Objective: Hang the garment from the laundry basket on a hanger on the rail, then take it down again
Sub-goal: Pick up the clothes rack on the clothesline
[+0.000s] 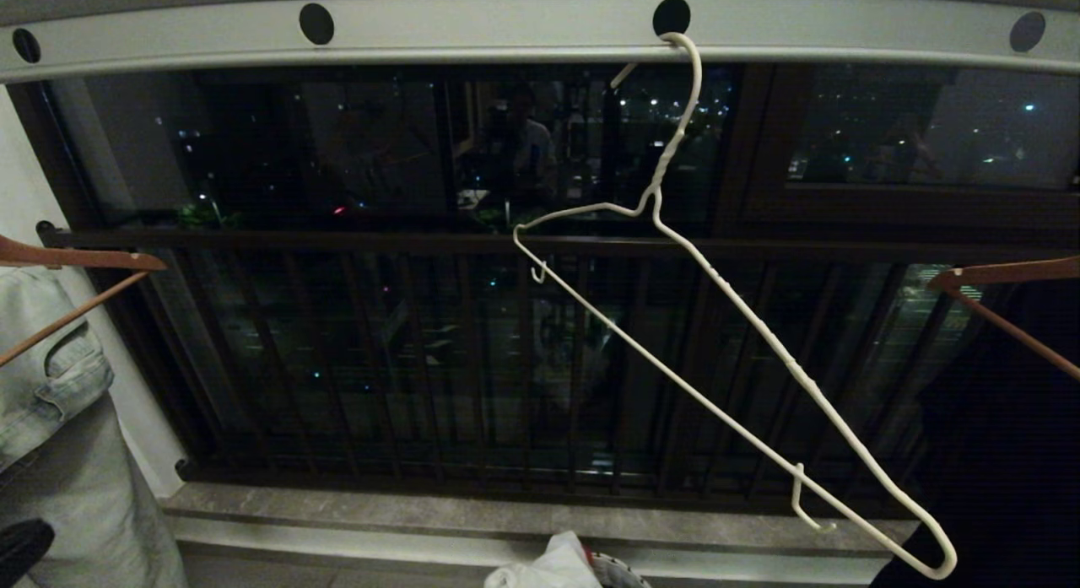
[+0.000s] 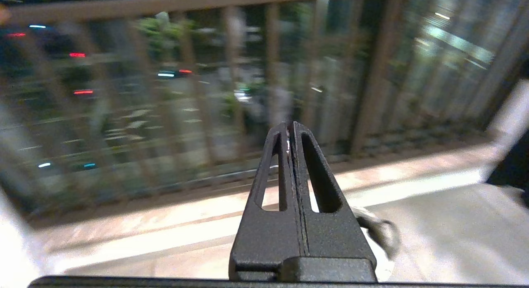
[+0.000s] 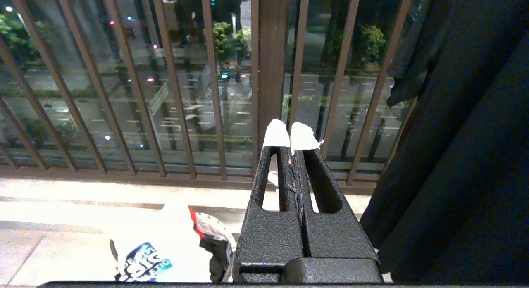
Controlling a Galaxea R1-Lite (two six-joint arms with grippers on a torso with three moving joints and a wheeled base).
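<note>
The cream wire hanger (image 1: 726, 301) hangs by its hook from a hole in the pale grey rail (image 1: 506, 31), tilted with its long end down to the right; nothing is on it. The white garment (image 1: 548, 567) lies bunched in the laundry basket (image 1: 623, 571) at the bottom edge. In the right wrist view its blue logo shows on the garment (image 3: 144, 251), just beside my right gripper (image 3: 290, 135), which is shut and empty with white-taped tips. My left gripper (image 2: 289, 129) is shut and empty too, pointing at the window railing above the ledge.
A pale denim piece (image 1: 51, 385) hangs on a brown wooden hanger (image 1: 76, 259) at the left. A black garment (image 1: 1004, 419) hangs on another wooden hanger (image 1: 1004, 276) at the right. The dark barred railing (image 1: 422, 360) and a stone ledge (image 1: 380, 512) lie behind.
</note>
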